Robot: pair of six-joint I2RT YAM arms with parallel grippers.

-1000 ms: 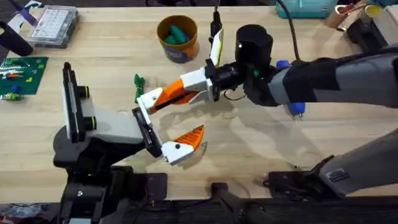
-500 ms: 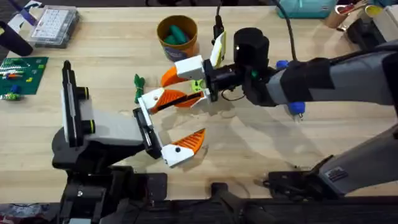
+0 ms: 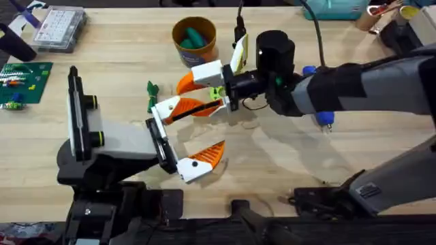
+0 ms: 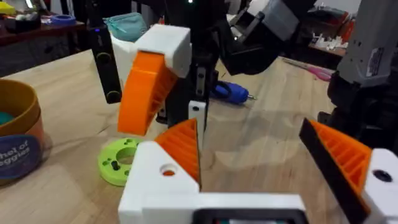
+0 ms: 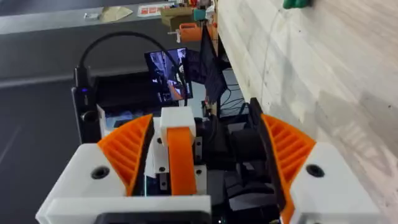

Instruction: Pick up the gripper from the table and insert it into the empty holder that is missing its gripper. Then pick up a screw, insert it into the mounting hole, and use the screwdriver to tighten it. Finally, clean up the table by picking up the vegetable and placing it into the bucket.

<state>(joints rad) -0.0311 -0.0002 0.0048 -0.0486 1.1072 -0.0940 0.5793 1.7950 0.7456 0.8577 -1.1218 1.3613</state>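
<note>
The orange gripper [image 3: 185, 107] [image 4: 183, 148] [image 5: 180, 163] sits in the white holder [image 3: 163, 109] [image 4: 155, 186], which is the far finger of my left gripper [image 3: 214, 124] [image 4: 249, 127]. The left gripper stands open and empty. My right gripper [image 3: 182, 84] [image 5: 206, 118], rolled on its side, hovers just beyond the holder, open and holding nothing. The blue screwdriver [image 3: 325, 120] [image 4: 230, 92] lies under the right arm. The dark-green vegetable [image 3: 151, 92] [image 5: 295, 3] lies on the table left of the holder. The yellow bucket [image 3: 194, 51] [image 4: 18, 140] stands behind. The screw is too small to tell.
A lime-green disc [image 3: 216, 94] [image 4: 118, 163] lies under the right gripper. A clear parts box [image 3: 60, 27] and a green board [image 3: 24, 80] sit at the far left. A teal piece lies inside the bucket. Bare wood stretches right of the left gripper.
The right gripper opened, uncovering the lime disc, then stayed still. The left arm has not moved.
</note>
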